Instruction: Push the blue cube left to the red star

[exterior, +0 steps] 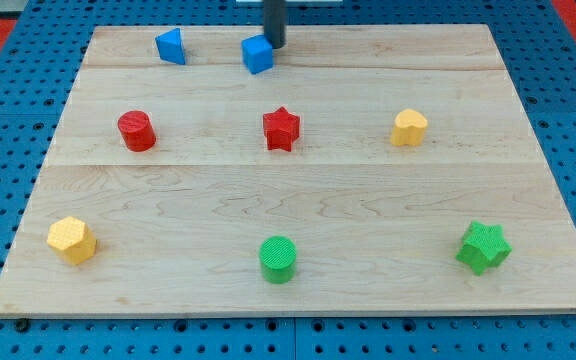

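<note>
The blue cube [257, 54] sits near the view's top edge of the wooden board [298, 290], at centre-left. My tip [275, 46] stands right against the cube's upper right side, touching or nearly touching it. The red star [281, 128] lies below the cube, near the board's middle and slightly to the view's right of the cube. The rod comes down from the view's top edge.
A second blue block [171, 46], wedge-like, lies left of the cube. A red cylinder [137, 131] is at mid-left, a yellow block [409, 128] at mid-right. A yellow block [72, 240], a green cylinder [278, 259] and a green star [484, 247] line the bottom.
</note>
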